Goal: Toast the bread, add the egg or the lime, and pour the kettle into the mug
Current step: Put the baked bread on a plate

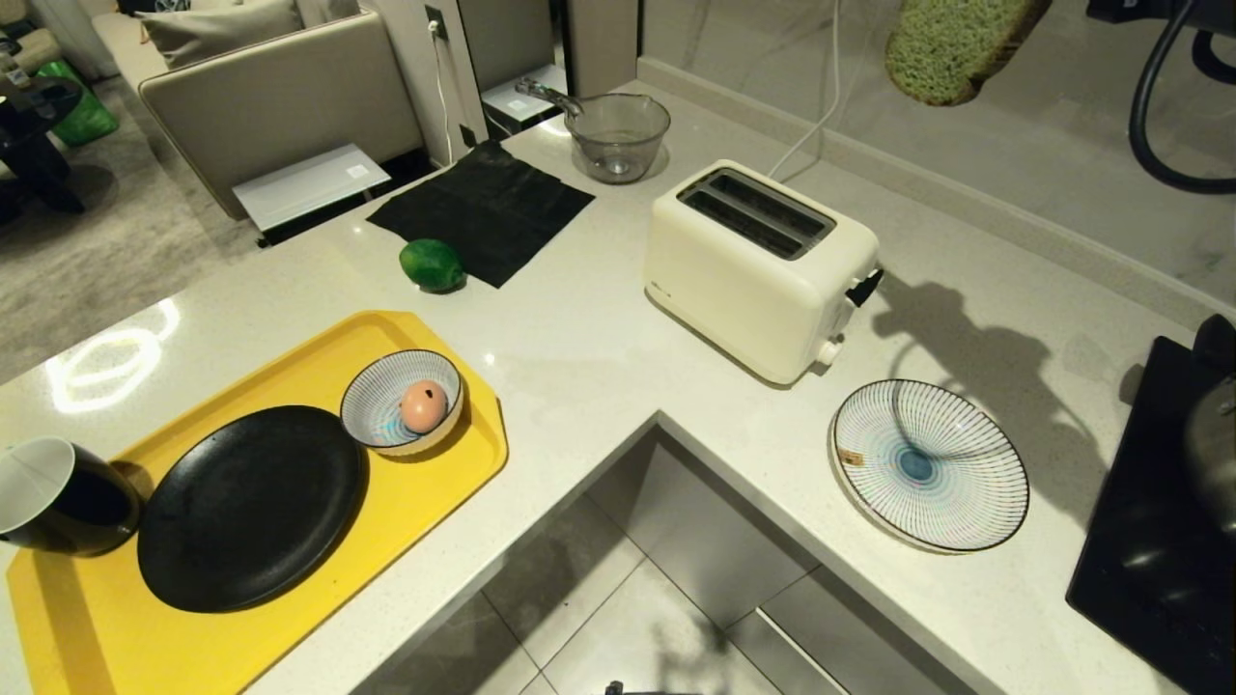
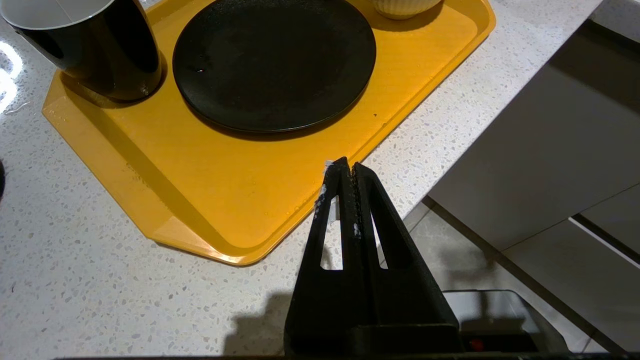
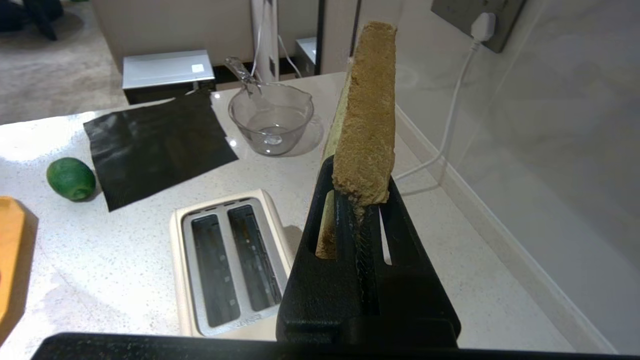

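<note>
My right gripper (image 3: 357, 200) is shut on the lower corner of the bread (image 3: 367, 115), which it holds upright and edge-on. The pale green slice (image 1: 951, 48) hangs high at the head view's top right, beyond the cream toaster (image 1: 758, 265); its two empty slots (image 3: 232, 260) lie below and beside the gripper. The lime (image 1: 432, 264) rests by a black cloth. An egg (image 1: 423, 405) sits in a striped bowl (image 1: 381, 396). The mug (image 1: 58, 497) stands on the yellow tray (image 2: 240, 200). A dark rounded shape at the right edge is the kettle (image 1: 1215, 434). My left gripper (image 2: 346, 167) is shut and empty over the counter edge.
A black plate (image 1: 249, 507) lies on the tray. A striped plate (image 1: 929, 463) sits right of the toaster, near a black hob (image 1: 1149, 569). A glass jug (image 1: 618, 135) stands at the back. The counter has an inner corner notch (image 1: 657, 420); a wall runs behind.
</note>
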